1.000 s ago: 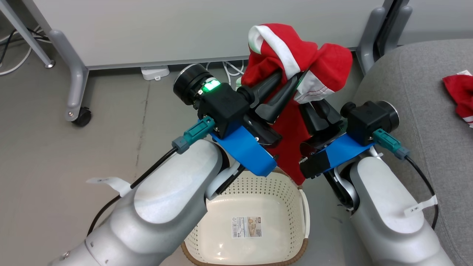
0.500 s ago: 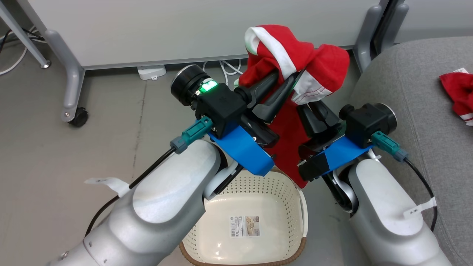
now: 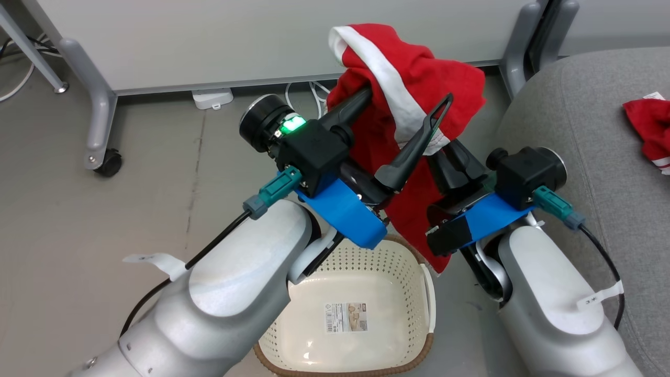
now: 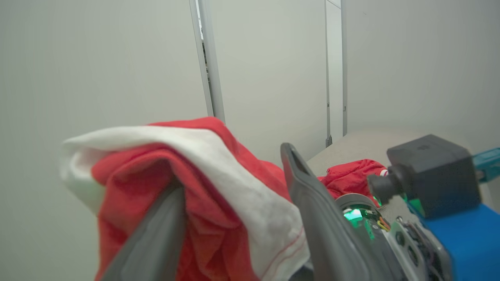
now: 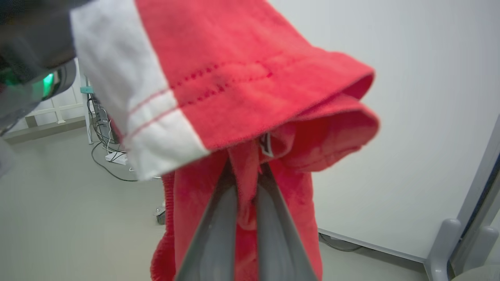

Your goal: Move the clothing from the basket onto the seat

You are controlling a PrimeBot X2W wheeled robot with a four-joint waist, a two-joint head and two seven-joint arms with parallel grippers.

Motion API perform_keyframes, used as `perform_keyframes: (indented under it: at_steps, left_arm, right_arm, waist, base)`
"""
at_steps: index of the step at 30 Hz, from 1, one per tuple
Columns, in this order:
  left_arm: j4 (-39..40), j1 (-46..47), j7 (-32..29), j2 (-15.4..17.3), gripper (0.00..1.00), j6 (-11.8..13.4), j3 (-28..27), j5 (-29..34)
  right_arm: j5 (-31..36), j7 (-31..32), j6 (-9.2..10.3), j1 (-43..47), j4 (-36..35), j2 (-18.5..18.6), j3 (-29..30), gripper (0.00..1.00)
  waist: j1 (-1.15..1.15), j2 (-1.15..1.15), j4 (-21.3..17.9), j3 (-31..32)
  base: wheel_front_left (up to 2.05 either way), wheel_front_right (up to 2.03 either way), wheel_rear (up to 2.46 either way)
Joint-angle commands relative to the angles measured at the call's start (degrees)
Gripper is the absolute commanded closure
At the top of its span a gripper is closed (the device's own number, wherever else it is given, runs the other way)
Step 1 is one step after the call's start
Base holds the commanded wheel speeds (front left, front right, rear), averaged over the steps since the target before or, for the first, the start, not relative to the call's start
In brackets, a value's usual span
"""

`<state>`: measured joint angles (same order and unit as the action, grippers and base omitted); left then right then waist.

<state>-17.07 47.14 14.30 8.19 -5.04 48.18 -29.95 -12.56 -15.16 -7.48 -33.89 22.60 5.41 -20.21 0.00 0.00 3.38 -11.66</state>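
Above grey floor (image 3: 104, 235), the right gripper (image 5: 248, 171) pinches the red garment (image 3: 419, 68), whose hem drapes the spread-apart left gripper (image 3: 407, 97) and could snag, tugging it loose before the sofa (image 3: 576, 131).

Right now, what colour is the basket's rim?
Brown, woven-look; the basket's rim shows best in the head view.

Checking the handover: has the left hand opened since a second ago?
Yes. The left hand has opened: its fingers, together before, now stand apart, one swung toward the sofa; the right hand grips the garment.
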Motion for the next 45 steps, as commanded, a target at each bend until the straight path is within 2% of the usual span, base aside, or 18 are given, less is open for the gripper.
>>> perform_keyframes:
  at_steps: [1,9,18,37,45]
  left_arm:
    - [-0.29,-0.45,0.43,-0.01,0.00,0.22,0.06,0.24]
    - [-0.67,-1.18,0.45,0.59,0.00,0.48,0.45,0.42]
    - [-0.58,-2.44,0.33,2.73,0.00,0.76,1.00,0.74]
    - [0.89,-2.45,-1.09,5.17,0.00,1.01,3.91,2.36]
    - [0.68,-2.24,-1.67,5.48,0.00,1.19,5.31,3.28]
  right_arm:
    - [-0.16,0.02,-0.03,0.13,-0.33,0.37,0.37,1.00]
    - [0.30,0.01,-0.02,0.05,-1.61,1.02,5.72,1.00]
    - [1.04,0.00,-0.03,1.28,-4.99,2.47,12.82,1.00]
    - [0.80,0.01,-0.03,7.45,-11.95,0.08,21.47,1.00]
    - [0.80,0.01,-0.03,10.84,-13.97,-0.62,24.27,1.00]
  waist:
    - [0.00,0.00,0.05,-0.22]
    - [0.00,0.00,-0.30,-2.44]
    - [0.00,0.00,-3.57,-5.37]
    - [0.00,0.00,-16.26,-8.86]
    - [0.00,0.00,-19.40,-9.59]
  base:
    - [0.00,0.00,0.00]
    - [0.00,0.00,0.00]
    - [0.00,0.00,0.00]
    - [0.00,0.00,0.00]
    - [0.00,0.00,0.00]
